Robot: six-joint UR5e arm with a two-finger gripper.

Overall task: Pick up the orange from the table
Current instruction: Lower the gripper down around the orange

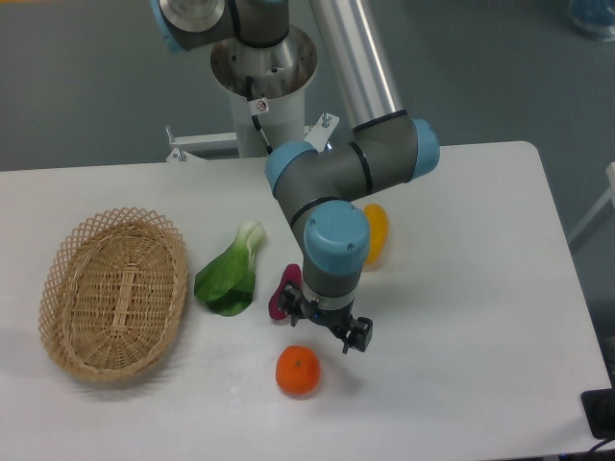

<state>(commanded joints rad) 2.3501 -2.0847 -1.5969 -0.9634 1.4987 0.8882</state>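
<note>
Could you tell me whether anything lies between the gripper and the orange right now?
Nothing does: in the fixed camera view only bare white table separates the gripper from the orange just below-left of it.

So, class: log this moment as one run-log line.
phase: approach | gripper: open, empty, above-right of orange | orange: on table, untouched

Bare table [461, 384] lies right and front of the orange [298, 371]; a purple vegetable [282, 291] crowds behind it.
</note>
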